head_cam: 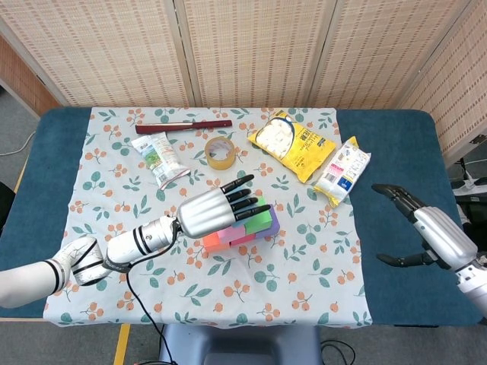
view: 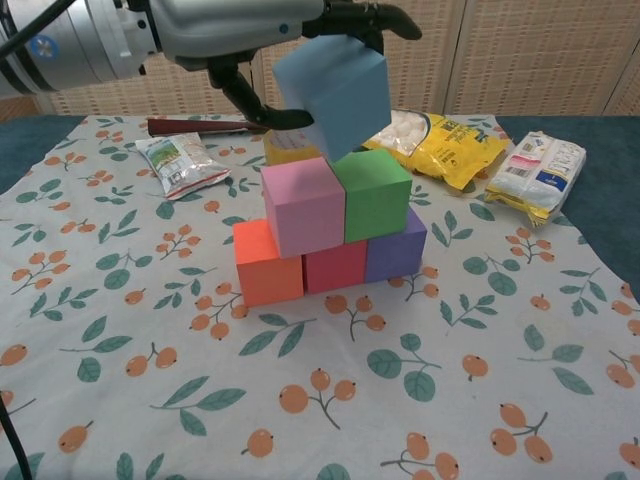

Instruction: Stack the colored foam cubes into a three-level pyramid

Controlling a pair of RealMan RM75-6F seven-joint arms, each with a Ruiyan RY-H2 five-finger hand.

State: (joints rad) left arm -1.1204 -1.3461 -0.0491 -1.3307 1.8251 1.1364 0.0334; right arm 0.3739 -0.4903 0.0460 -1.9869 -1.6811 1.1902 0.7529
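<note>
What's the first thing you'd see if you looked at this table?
The stack of bright foam cubes mid-table: orange, red and purple below, pink and green on top. Just above, the left hand holds a tilted blue cube.

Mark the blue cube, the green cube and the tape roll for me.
blue cube (view: 335, 95), chest view, front face.
green cube (view: 378, 198), chest view, front face.
tape roll (head_cam: 220, 152), head view, near rim.
</note>
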